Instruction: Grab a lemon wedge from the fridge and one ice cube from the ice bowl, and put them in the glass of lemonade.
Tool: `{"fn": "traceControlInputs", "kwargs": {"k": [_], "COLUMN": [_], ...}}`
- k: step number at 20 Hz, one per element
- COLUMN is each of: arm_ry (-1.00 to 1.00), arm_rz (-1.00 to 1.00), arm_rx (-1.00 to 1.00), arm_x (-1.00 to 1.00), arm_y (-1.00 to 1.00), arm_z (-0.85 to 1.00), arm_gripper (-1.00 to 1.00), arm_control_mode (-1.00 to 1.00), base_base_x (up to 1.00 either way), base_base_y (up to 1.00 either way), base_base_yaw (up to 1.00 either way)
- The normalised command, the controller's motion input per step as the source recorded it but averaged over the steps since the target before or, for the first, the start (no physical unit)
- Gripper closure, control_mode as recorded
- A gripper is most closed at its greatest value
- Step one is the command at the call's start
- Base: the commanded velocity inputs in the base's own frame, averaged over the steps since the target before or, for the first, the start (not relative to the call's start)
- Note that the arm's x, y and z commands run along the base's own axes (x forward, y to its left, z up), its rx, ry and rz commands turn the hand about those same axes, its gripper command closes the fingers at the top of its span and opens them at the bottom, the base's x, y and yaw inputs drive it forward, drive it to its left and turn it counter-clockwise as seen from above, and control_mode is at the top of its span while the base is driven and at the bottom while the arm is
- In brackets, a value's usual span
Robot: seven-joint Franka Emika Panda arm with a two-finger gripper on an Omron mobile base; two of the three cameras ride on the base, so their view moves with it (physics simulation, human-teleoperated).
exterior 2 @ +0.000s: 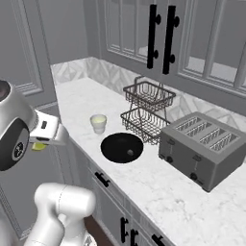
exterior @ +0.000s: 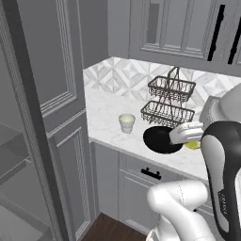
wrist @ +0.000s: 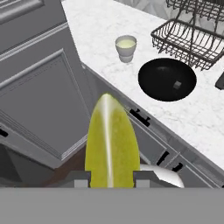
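The fridge (exterior: pixel 28 141) fills the 9 o'clock side of the left base view, its door panels standing beside the pale marble surface (exterior 2: pixel 158 187). On that surface, toward 3 o'clock in the right base view, sits a toaster (exterior 2: pixel 204 146), and behind the bowl a 2-tier wire rack (exterior 2: pixel 146 113). The black ice bowl (wrist: pixel 167 79) lies in front of the rack, with 1 small ice cube (wrist: pixel 176 85) resting inside it. The glass of lemonade (wrist: pixel 126 47) stands upright just beside the bowl, apart from it, on the bowl's 10 o'clock side in the hand view. The pincer (wrist: pixel 111 178) is clenched on the lemon wedge (wrist: pixel 112 142), whose long axis runs straight out from between the 2 fingertips toward 12 o'clock in the hand view. The pincer hangs off the surface's front edge, over the cabinet fronts and floor, not above the surface. From the wedge's tip the glass lies ahead at roughly 12 o'clock, slightly to 1 o'clock, and well apart; the bowl sits further round at 2 o'clock. My judgement is that the coming move turns on carrying the wedge forward over the edge until its tip is above the glass mouth, a small target.
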Motion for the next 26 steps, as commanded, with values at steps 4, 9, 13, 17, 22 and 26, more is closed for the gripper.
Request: {"fn": "traceControlInputs", "kwargs": {"k": [4,9,13,17,22,26], "arm_ry": [0.0,0.0,0.0,0.0,0.02,0.07], "arm_rz": [0.0,0.0,0.0,0.0,0.0,0.0], "arm_rx": [0.0,0.0,0.0,0.0,0.0,0.0], "arm_x": [0.0,0.0,0.0,0.0,0.14,0.98], "arm_y": [0.0,0.0,0.0,0.0,0.0,0.0], "arm_z": [0.0,0.0,0.0,0.0,0.0,-0.05], "arm_gripper": [1.0,1.0,1.0,1.0,1.0,1.0], "arm_control_mode": [1.0,1.0,1.0,1.0,-1.0,-1.0], "base_base_x": [1.0,0.8,0.12,0.0,0.05,0.0], "base_base_y": [-0.11,-0.3,-0.09,0.0,0.0,0.0], "base_base_yaw": [0.0,0.01,0.01,0.0,0.0,0.0]}}
